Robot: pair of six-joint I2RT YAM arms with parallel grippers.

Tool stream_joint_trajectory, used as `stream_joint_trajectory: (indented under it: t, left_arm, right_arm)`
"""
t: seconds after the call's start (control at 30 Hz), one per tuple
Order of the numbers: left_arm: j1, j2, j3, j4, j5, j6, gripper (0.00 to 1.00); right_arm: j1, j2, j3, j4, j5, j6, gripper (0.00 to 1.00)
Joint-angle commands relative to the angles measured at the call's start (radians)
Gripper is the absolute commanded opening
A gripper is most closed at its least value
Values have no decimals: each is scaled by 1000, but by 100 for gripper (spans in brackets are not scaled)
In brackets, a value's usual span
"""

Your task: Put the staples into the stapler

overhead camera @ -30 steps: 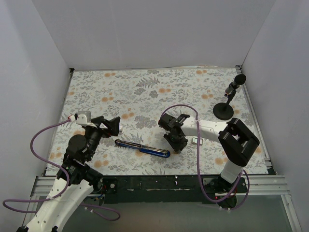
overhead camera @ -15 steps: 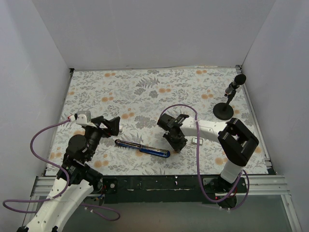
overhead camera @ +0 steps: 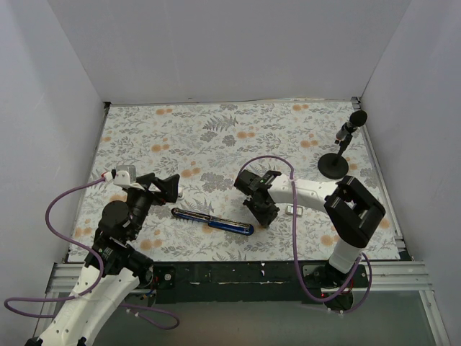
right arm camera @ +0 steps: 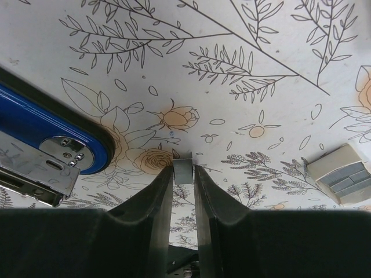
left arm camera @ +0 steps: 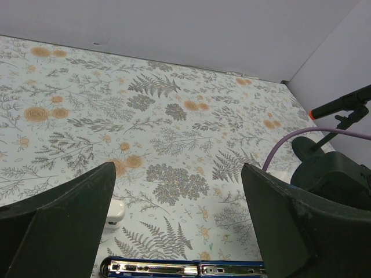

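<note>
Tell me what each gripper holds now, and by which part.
Right gripper pinches the staples, a small grey strip, by its near end at the fingertips. Left gripper is open, holding nothing.

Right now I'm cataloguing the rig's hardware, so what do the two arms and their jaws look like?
The left arm and right arm match: white links between bulky black joint housings, each trailed by a looping purple cable. The jaws are plain matte black wedges tapering to the tips; no markings show.
</note>
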Motion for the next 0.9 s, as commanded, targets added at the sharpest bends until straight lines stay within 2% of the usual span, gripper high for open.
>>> stream_joint_trajectory:
  t: [0.0, 0.27, 0.4, 0.5, 0.87]
  left_arm:
    - [5, -7, -2, 8, 9, 10, 91]
    - [5, -7, -2, 6, 9, 10, 91]
    - [5, -7, -2, 6, 10, 12, 91]
    - [5, -7, -2, 6, 9, 10, 91]
    - [5, -5, -2, 6, 10, 12, 91]
  right_arm:
    - [5, 23, 32, -17, 33, 15, 30]
    - [5, 25, 35, -21, 37, 15, 29]
    - [7, 20, 43, -23, 37, 10, 21]
    - [7, 7, 55, -35, 43, -1, 20]
    - [23, -102, 109, -22, 3, -171, 20]
